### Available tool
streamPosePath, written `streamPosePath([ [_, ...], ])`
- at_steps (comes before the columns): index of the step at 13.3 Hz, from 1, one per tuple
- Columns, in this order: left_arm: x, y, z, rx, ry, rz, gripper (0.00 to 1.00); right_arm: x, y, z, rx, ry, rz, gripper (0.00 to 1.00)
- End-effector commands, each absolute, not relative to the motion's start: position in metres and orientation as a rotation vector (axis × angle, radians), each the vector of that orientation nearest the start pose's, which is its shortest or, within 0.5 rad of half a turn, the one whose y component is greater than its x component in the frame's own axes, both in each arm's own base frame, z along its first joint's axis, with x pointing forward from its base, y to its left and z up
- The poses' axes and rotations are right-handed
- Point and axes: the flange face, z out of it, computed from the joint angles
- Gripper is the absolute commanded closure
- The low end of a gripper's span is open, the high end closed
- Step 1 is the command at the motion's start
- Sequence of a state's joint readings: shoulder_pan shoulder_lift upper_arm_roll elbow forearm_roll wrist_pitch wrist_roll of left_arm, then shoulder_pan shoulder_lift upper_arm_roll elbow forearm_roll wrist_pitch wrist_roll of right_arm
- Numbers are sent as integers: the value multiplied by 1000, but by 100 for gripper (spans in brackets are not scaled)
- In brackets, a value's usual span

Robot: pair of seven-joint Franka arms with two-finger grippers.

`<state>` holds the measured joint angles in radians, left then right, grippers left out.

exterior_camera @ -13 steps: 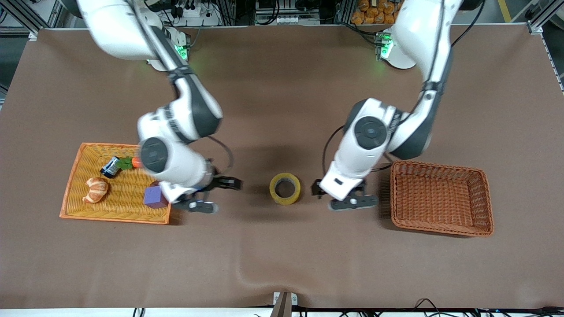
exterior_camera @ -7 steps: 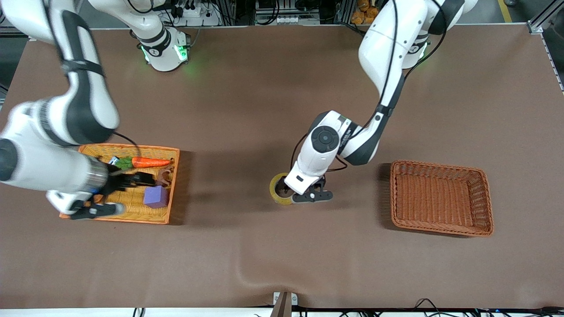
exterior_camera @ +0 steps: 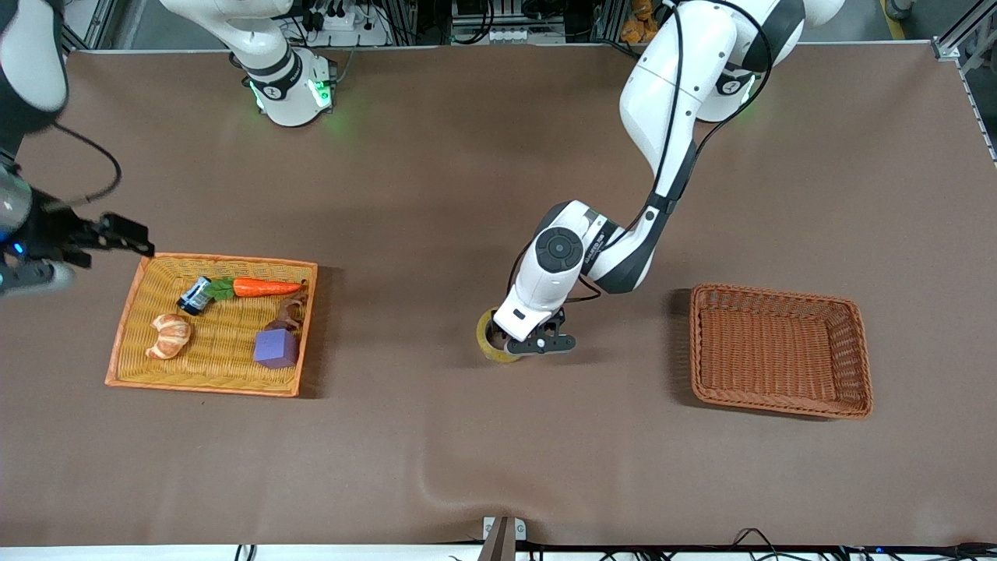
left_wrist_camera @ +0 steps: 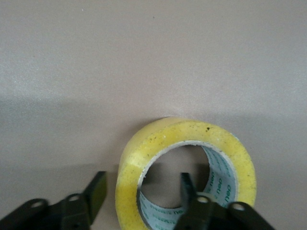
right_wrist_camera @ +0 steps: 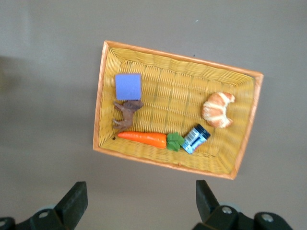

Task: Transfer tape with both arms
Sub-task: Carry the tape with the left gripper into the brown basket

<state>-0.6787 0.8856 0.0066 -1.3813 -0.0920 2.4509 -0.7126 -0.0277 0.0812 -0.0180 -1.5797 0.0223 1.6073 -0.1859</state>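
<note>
The tape is a yellowish ring lying flat on the brown table mid-way between the two baskets. My left gripper is down on it and open. In the left wrist view the tape has one finger inside its hole and the other finger outside, so the left gripper straddles the ring's wall without closing on it. My right gripper is open and empty, raised over the table beside the yellow basket's corner. The right gripper looks down on that basket.
The yellow basket at the right arm's end holds a croissant, a carrot, a purple block, a brown figure and a small can. An empty brown wicker basket stands at the left arm's end.
The right arm has swung up and away from the yellow basket toward its end of the table. The left gripper has settled lower around the tape's wall.
</note>
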Motion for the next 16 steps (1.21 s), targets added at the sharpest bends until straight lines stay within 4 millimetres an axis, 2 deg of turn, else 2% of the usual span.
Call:
streamPosePath([
  [1, 588, -473, 196, -3281, -151, -206, 100, 549, -43, 597, -3119, -145, 45, 0],
  [3, 588, -470, 199, -3266, -136, -213, 100, 546, -45, 605, -3117, -33, 35, 0],
  [4, 593, -464, 210, -3261, -141, -228, 100, 543, -43, 609, -3117, 3, 42, 0],
  [5, 602, -454, 231, -3253, -164, -248, 100, 542, -43, 610, -3118, -7, 59, 0],
  [7, 621, -420, 291, -3207, -193, -320, 100, 541, -43, 611, -3115, -83, 61, 0],
  [8, 637, -392, 322, -3202, -253, -333, 100, 542, -41, 614, -3116, -88, 54, 0],
  [10, 654, -345, 364, -3181, -326, -303, 100, 541, -36, 623, -3117, -91, 40, 0],
  [11, 662, -314, 383, -3168, -329, -274, 100, 542, -35, 623, -3116, -91, 40, 0],
  [12, 671, -275, 398, -3150, -294, -217, 100, 543, -36, 623, -3118, -89, 40, 0],
  [13, 677, -235, 404, -3134, -232, -135, 100, 544, -37, 624, -3118, -89, 35, 0],
  [14, 684, -192, 406, -3120, -167, -70, 100, 545, -37, 627, -3119, -87, 26, 0],
  [16, 700, -91, 399, -3112, -39, 1, 100, 542, -44, 634, -3119, -63, 23, 0],
])
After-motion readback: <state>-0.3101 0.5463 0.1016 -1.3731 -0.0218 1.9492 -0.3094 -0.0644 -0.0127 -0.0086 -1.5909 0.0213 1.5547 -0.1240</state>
